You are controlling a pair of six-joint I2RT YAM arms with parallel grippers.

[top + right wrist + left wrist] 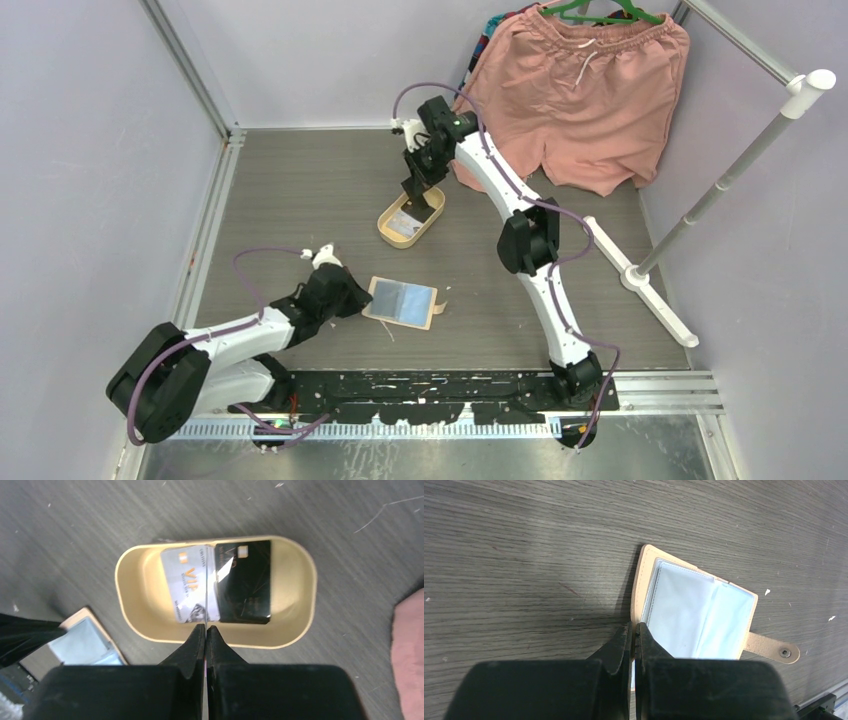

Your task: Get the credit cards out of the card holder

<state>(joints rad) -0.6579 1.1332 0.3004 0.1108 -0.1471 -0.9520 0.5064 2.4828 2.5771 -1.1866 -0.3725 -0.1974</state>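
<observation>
The bench (pixel 300 190) was a dark grey board with a wood-grain print, flecked with small pale specks. It was closed in by pale lilac walls (pixel 90 150) with aluminium rails at the corners. In the upper right of the top view, salmon-pink shorts (pixel 585 90) hung on a green hanger (pixel 600 10), and a white tubular stand (pixel 720 185) ran slantwise down the right side. Just below the middle lay the beige-tan leather-like card holder (pixel 402 302), spread open with its pale blue-grey pockets facing up. Its snap tab (pixel 774 649) stuck out at the lower right of the left wrist view. The left tool (pixel 634 626) was clenched on the holder's cover edge halfway along its left side, and its black fingers hid the holder's near edge. Above the middle stood an oval cream-yellow tray (pixel 302 595) holding a silver-grey credit card (pixel 187 585) marked VIP beside a black credit card (pixel 245 582). The right tool (pixel 206 627) hung over the tray, pinching a third credit card (pixel 206 580). That card showed only edge-on, so its face could not be told, and it crossed the view of the VIP card, just left of the line where the two cards in the tray met. Whether the pockets held any card could not be made out.
</observation>
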